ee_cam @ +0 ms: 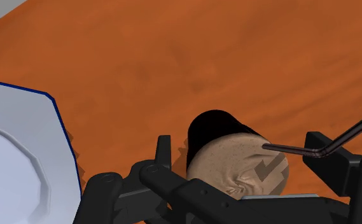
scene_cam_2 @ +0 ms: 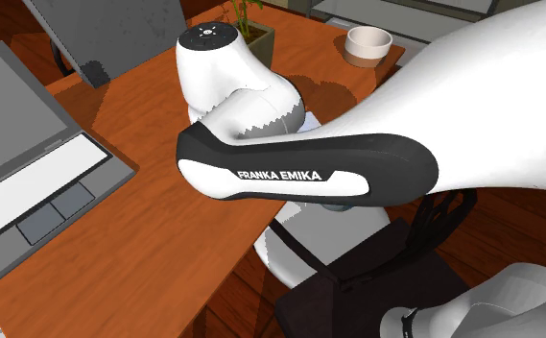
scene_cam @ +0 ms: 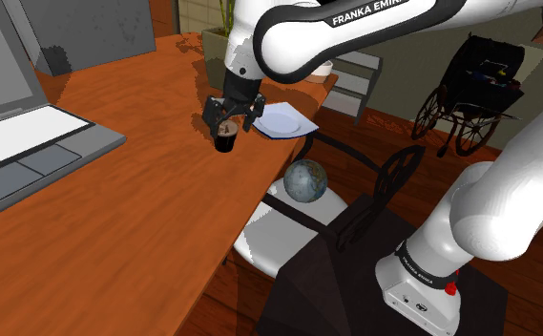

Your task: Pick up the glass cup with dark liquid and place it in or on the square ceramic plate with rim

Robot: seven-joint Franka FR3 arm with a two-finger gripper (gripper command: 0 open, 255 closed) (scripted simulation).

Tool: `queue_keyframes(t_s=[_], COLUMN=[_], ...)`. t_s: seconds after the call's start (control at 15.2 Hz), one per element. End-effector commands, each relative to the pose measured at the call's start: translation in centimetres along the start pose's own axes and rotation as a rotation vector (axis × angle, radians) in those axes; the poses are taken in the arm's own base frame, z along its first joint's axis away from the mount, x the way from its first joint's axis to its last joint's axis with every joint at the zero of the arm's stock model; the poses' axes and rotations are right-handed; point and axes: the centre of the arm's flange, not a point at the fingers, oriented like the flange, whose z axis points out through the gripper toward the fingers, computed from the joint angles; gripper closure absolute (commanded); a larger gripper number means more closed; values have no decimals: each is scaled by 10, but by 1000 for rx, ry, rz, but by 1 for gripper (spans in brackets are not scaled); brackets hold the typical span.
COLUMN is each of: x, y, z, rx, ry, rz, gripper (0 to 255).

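The black claw (scene_cam: 229, 122) is hanging over the glass cup (scene_cam: 226, 141), a little left of the middle in the upper half of the shoulder view; the cup is standing up straight on the brown wooden counter (scene_cam: 135, 229); it is holding dark stuff with a tan foamy top.

In the wrist view the claw (ee_cam: 240, 151) is sitting around the cup (ee_cam: 236, 167), with one finger (ee_cam: 165, 153) on each side; the fingers are standing apart, and a thin gap is showing between each finger and the cup, so the claw is not squeezing it.

The white square plate (scene_cam: 285, 121) with a blue edge is lying flat on the counter just to the right of the cup in the shoulder view, near the counter's edge; the cup is not touching it.

A big grey laptop (scene_cam: 26, 143) is lying open at the left of the shoulder view, well apart from the cup; a round globe (scene_cam: 305, 181) is resting on a white chair (scene_cam: 269, 234) below the plate, off the counter; a wheelchair (scene_cam: 469, 95) is standing at the upper right.

In the second exterior view the white arm (scene_cam_2: 357, 125) is covering the middle; a small tan bowl (scene_cam_2: 368, 43) is sitting at the top, right of the middle.
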Motion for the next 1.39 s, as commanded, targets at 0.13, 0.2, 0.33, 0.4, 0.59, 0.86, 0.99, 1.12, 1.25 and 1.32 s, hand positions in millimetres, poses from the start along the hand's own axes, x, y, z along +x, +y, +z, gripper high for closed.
queue_keyframes(t_s=[0.13, 0.2, 0.33, 0.4, 0.59, 0.86, 0.99, 1.12, 1.25, 1.32], x=[0, 0, 0, 0, 0, 1, 2, 4, 5, 6], y=[0, 0, 0, 0, 0, 0, -1, -2, -2, -3], z=[0, 0, 0, 0, 0, -5, -15, -26, -36, -41], rx=[0, 0, 0, 0, 0, 0, 0, 0, 0, 0], ry=[0, 0, 0, 0, 0, 0, 0, 0, 0, 0], rz=[0, 0, 0, 0, 0, 0, 0, 0, 0, 0], gripper=[0, 255, 255, 255, 255, 255, 255, 255, 255, 255])
